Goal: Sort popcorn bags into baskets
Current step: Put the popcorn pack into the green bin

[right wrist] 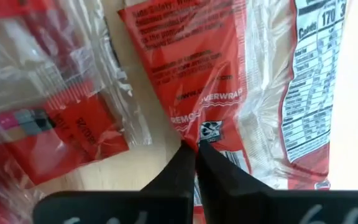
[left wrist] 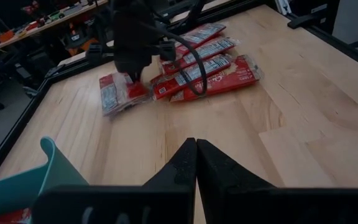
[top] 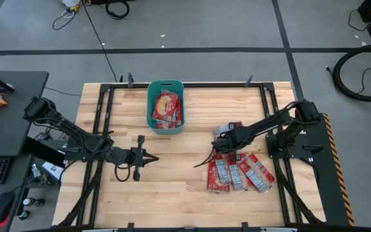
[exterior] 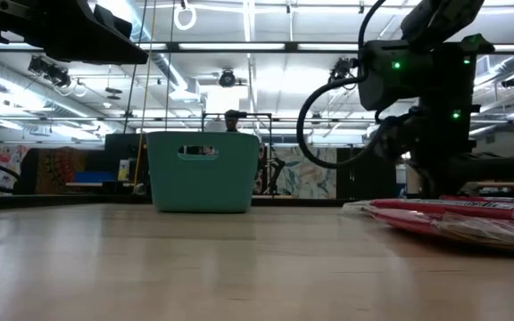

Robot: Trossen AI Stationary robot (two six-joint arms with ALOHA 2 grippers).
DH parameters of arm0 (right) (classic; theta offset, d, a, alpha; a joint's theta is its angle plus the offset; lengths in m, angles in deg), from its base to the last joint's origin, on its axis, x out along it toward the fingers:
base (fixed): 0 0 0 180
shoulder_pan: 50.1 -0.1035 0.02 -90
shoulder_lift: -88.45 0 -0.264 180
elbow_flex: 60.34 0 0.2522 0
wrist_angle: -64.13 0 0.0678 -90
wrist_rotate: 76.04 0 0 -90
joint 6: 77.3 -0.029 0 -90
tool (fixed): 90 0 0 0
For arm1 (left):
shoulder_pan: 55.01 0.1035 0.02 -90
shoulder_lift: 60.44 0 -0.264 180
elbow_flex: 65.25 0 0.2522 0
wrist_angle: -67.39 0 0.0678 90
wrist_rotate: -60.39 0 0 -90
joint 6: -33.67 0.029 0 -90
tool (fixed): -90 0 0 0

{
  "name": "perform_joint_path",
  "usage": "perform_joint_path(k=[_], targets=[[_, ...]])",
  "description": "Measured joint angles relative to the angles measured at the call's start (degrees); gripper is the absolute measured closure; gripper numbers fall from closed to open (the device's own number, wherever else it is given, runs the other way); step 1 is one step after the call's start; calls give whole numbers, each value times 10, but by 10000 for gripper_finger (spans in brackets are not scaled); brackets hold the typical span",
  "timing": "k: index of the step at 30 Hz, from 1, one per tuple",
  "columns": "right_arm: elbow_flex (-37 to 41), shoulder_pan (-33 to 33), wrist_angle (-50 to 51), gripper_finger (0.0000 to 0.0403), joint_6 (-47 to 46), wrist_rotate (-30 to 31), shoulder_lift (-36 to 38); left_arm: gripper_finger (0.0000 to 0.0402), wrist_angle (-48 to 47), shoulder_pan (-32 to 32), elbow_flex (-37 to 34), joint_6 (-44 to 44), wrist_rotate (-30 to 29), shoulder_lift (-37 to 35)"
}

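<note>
The wooden worktop (top: 172,193) carries everything, with a black frame around its edge. Over its middle-left the left arm reaches in, and the left jaws (top: 152,158) hang above bare wood with their two dark tips pressed together, closed on nothing; the left wrist view shows the tips meeting in a point. Behind and a little to the right of these jaws, at the worktop's far edge, stands the teal basket (top: 151,109), upright, with a handle cut-out in its wall that shows in the low view. Inside the basket lie popcorn bags (top: 167,108), red with yellow print; how many I cannot tell.

Across the worktop, well apart from the left jaws, the right arm stretches from its base at the right edge toward the centre. The right jaws (right wrist: 196,147) are down over the loose pile of red packets (top: 237,169), their tips drawn together and touching the clear wrap of one red packet (right wrist: 197,68) directly beneath them; whether they pinch the film or only press on it I cannot tell. The pile spreads just to the right of these jaws: about three packets lie side by side nearer the front, and another pair lies behind them, overlapping.
</note>
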Motion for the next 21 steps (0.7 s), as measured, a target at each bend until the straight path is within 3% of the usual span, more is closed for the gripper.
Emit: perform_joint_path(k=[4,11,16,21], targets=[[-33,-3,26,389,-13,7,4,388,0,0,0,0,0,0],[-150,-4,92,397,40,81,9,388,-4,-5,0,34,0,-9],[-232,-8,112,398,84,154,9,388,-54,-44,1,35,1,-87],[-274,-11,78,397,188,217,10,388,-61,-78,-21,29,2,-153]])
